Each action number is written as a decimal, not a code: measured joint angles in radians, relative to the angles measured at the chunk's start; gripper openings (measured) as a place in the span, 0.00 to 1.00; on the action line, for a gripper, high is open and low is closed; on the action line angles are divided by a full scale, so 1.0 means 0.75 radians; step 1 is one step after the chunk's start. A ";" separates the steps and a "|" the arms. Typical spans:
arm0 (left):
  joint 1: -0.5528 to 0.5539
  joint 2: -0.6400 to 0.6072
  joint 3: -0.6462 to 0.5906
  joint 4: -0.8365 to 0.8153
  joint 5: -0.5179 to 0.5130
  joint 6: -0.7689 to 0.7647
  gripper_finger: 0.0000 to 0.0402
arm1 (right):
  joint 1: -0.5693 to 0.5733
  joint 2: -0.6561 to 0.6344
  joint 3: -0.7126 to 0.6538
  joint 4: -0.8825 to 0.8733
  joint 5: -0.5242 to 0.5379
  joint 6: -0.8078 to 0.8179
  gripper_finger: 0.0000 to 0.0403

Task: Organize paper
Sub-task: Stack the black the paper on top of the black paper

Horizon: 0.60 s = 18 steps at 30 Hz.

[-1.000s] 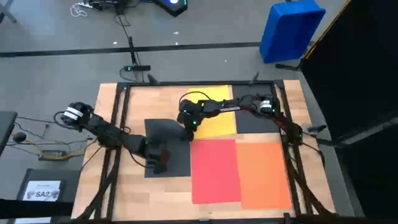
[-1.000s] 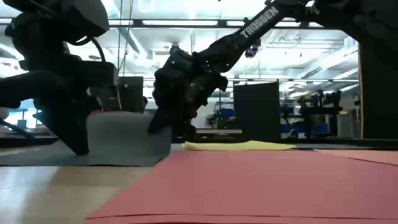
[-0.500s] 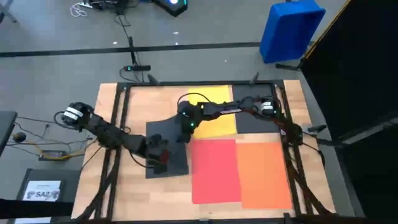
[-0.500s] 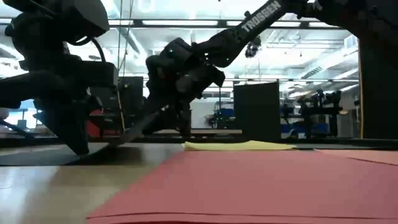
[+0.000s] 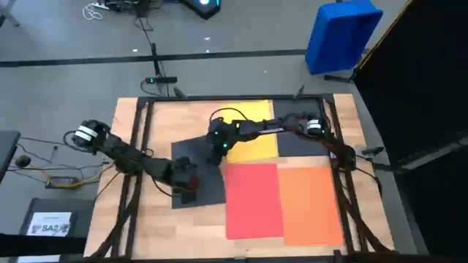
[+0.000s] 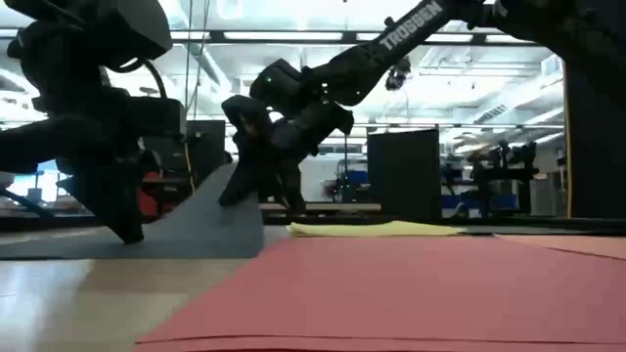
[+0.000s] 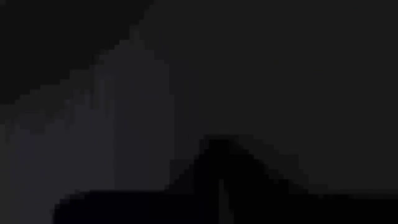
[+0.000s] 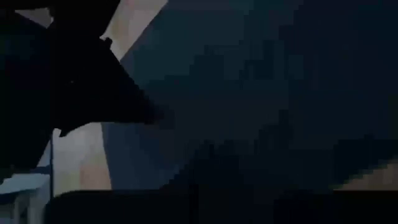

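i'm looking down at a light wooden table (image 5: 157,120) with a dark frame around it, standing on a grey floor; the low view shows a large hall behind with ceiling strip lights and dark cabinets. a blue plastic bin (image 5: 341,34) sits on the floor beyond the table's far right corner, and i cannot tell what is in it. a dark box (image 5: 50,223) with a white label lies on the floor at the near left; the label starts "sa2". "trossen" reads along the right arm in the low view. on the table the yellow sheet (image 5: 257,139) lies at the far middle, the red sheet (image 5: 252,199) and orange sheet (image 5: 310,202) side by side nearer. the right gripper (image 5: 216,148) is closed on the far edge of the dark grey sheet (image 5: 201,179), lifting it. the left gripper (image 5: 186,187) is closed, pressing on that sheet.
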 joint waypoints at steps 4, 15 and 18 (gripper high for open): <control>0.001 -0.145 -0.013 -0.082 -0.041 -0.003 0.02 | 0.000 0.000 0.000 0.009 -0.009 -0.004 0.00; -0.001 -0.817 -0.005 -0.263 -0.331 -0.139 0.17 | -0.003 0.000 0.000 0.281 -0.251 0.157 0.00; -0.001 -0.997 -0.021 -0.227 -0.364 -0.143 0.22 | -0.004 0.000 0.000 0.330 -0.303 0.178 0.00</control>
